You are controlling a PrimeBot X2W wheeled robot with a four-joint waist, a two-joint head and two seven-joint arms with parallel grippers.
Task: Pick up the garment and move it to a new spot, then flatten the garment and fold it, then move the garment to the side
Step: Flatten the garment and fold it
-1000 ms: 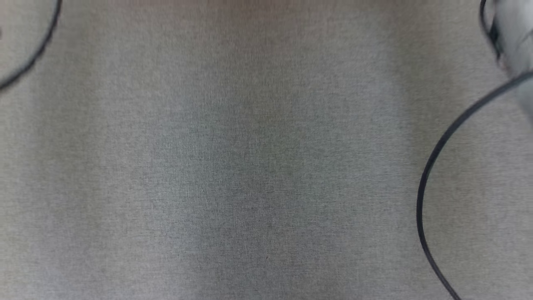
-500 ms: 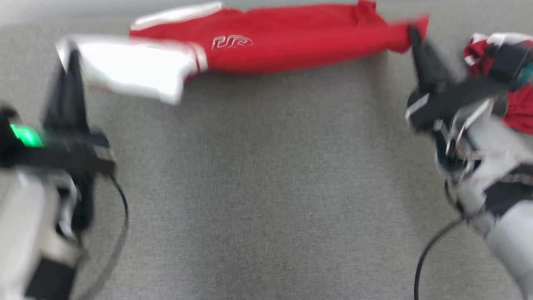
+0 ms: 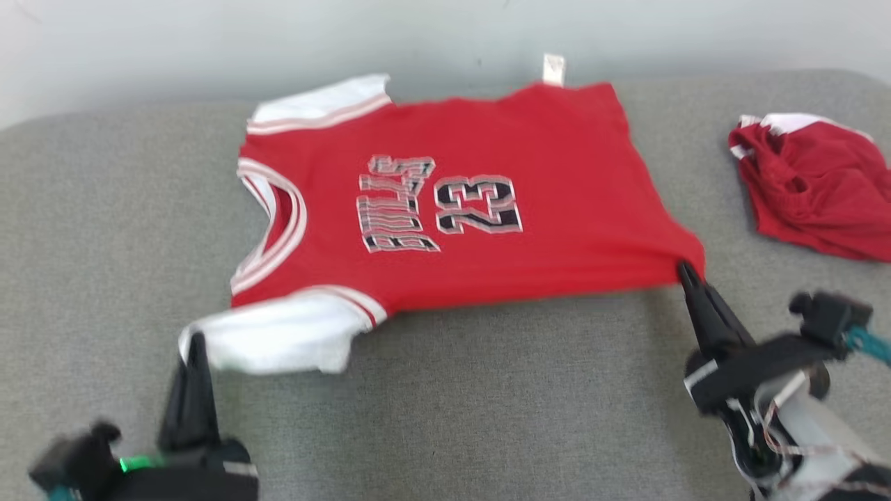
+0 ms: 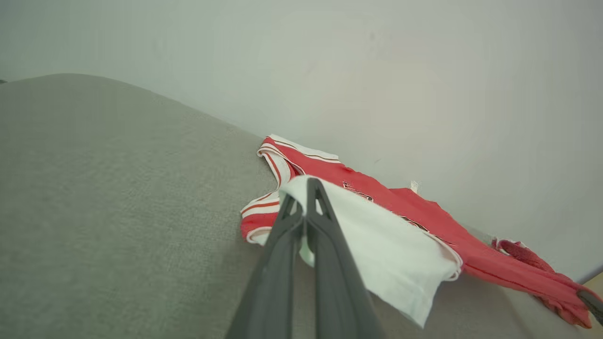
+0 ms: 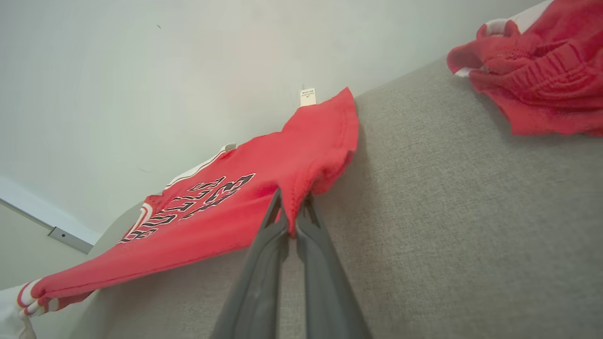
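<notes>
– Left gripper [image 3: 195,341]: what does it have?
– Its two fingers are pressed together on the corner of the white sleeve [image 3: 278,341], down at 7 o'clock in the head view.
– And the right gripper [image 3: 686,268]?
– Clamped as well. It pinches the red hem corner at 4 o'clock, and the cloth bunches between its fingers in the right wrist view.
– Where is the garment [image 3: 487,209] itself?
– Stretched between the two, from the centre up toward 12 o'clock. It is a red jersey with white trim, printed side up, collar toward 9 o'clock and hem toward 3. The near edge is lifted off the surface; the far edge reaches the foot of the wall.
– Anything on it?
– Black-and-white lettering and a "23" in the middle. A small white tag [image 3: 553,69] sticks out of the far hem corner at 12 o'clock.
– Around it?
– A grey woven surface [image 3: 487,403] lies underneath, with the pale wall [image 3: 209,42] behind at 12. A second red-and-white cloth [image 3: 814,188] lies crumpled at 2 o'clock, apart from the garment.
</notes>
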